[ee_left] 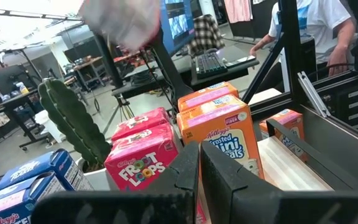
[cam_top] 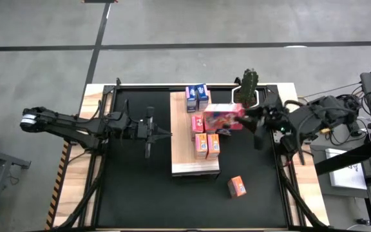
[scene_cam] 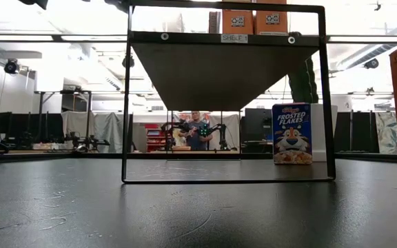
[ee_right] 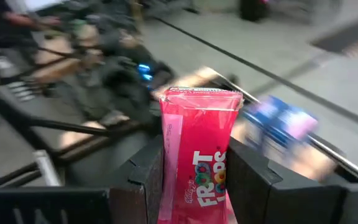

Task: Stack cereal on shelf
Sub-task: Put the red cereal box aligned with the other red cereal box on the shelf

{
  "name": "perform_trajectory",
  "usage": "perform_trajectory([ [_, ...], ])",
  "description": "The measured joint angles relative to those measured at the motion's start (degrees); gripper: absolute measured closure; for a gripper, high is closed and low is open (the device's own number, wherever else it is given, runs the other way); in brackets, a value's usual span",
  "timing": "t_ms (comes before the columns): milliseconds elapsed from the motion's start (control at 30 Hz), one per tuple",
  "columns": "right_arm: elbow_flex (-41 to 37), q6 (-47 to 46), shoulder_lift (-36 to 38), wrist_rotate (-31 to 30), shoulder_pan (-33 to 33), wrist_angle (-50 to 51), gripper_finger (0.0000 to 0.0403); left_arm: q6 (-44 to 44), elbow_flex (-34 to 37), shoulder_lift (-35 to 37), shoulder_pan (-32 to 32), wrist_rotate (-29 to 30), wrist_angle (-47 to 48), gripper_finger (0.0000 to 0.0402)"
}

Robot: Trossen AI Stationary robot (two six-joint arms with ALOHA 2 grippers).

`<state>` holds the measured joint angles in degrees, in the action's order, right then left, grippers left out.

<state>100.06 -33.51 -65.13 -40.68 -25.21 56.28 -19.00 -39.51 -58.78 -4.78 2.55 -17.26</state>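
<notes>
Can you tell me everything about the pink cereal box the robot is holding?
The pink-red cardboard Froot Loops box is pinched between the right gripper and its two dark fingers, one on each side. Its front carries the name in white and coloured letters, and its top edge looks crimped. From above, it hangs over the long light wood shelf board, above the other boxes and beside the green cactus.
</notes>
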Motion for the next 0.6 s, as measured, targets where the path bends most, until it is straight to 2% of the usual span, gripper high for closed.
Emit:
perform_trajectory([
  [100,0.2,6.9,-2.3,2.1,0.1,-7.6,0.0271,-0.2,0.0,0.2,0.0,0.0,0.2,0.0402],
  [233,2.5,11.0,-7.0,2.2,1.6,-8.1,0.0271,-1.4,-0.5,1.2,0.0,0.4,-0.2,0.0402],
  [600,18.3,13.5,-23.9,11.4,7.9,3.5,0.0271,1.9,-1.3,8.1,0.0,16.8,2.6,0.0402],
])
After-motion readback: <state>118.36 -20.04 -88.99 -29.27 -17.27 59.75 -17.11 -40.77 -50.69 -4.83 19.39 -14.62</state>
